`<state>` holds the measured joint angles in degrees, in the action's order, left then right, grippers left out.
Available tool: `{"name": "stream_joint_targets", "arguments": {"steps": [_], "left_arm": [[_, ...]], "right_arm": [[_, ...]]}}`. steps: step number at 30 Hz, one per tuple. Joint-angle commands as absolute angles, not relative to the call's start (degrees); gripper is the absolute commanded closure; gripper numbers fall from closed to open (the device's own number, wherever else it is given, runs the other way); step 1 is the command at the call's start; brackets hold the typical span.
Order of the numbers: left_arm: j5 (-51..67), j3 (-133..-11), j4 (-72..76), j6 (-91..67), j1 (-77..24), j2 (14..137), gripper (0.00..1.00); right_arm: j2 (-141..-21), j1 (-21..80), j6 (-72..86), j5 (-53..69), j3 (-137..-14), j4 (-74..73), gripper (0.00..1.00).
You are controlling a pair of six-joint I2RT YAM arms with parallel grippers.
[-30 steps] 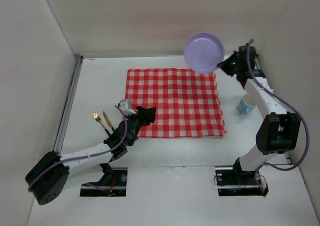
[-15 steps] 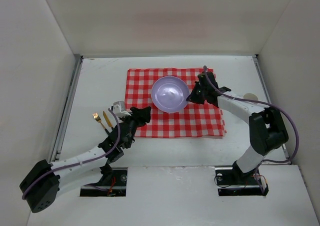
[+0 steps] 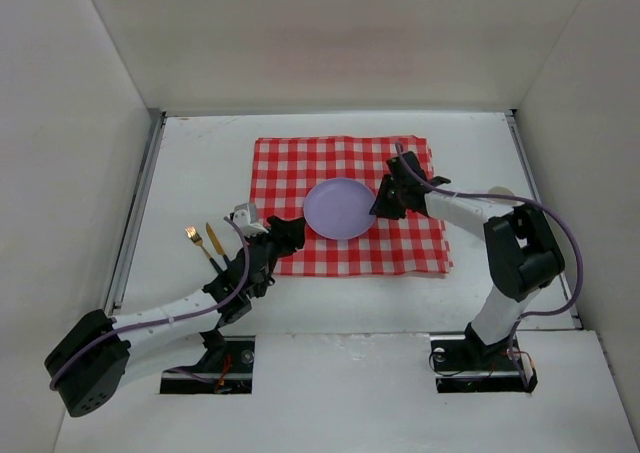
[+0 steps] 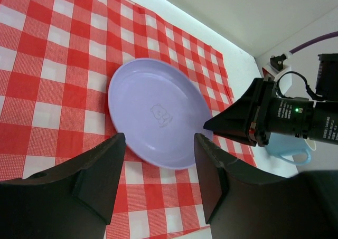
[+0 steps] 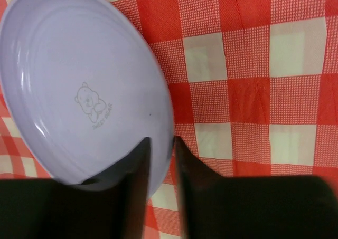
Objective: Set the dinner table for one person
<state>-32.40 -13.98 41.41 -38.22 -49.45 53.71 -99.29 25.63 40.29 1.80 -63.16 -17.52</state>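
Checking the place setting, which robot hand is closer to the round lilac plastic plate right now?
Right. The right hand is at the round lilac plastic plate's right rim; the left hand sits apart, off its lower left.

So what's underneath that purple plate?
The purple plate lies on the red-and-white checked cloth, which spreads out on every side of it over the white table. Whatever lies directly beneath the plate is covered, so only cloth can be confirmed around it.

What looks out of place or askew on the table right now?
Nothing stands out. The purple plate lies flat and upright on the checked cloth, which is spread smooth. The gold fork and knife lie side by side left of the cloth.
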Motion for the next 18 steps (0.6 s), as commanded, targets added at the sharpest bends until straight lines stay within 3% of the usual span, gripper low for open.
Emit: {"name": "stream_joint_targets", "arguments": {"steps": [1, 5, 10, 14, 18], "left_arm": [[-32.4, -14.2, 44.8, -38.2, -49.8, 53.4, 0.48], [-32.3, -14.2, 44.8, -38.4, -49.9, 53.5, 0.48], [-32.3, -14.2, 44.8, -38.4, -49.9, 54.0, 0.48], [-31.3, -14.9, 45.4, -38.1, -51.2, 55.9, 0.47], [-29.1, -16.3, 47.7, -37.4, -52.3, 62.3, 0.47]], "right_arm": [[-98.2, 26.3, 39.6, 0.5, -64.3, -16.8, 0.64], [-93.0, 25.8, 38.3, -0.2, -65.2, -18.8, 0.48], [-79.6, 22.5, 35.9, -7.5, -65.0, -22.7, 0.46], [-68.2, 17.6, 34.3, -20.0, -63.5, -25.1, 0.51], [-61.5, 9.1, 35.6, -33.9, -60.2, -26.5, 0.74]]}}
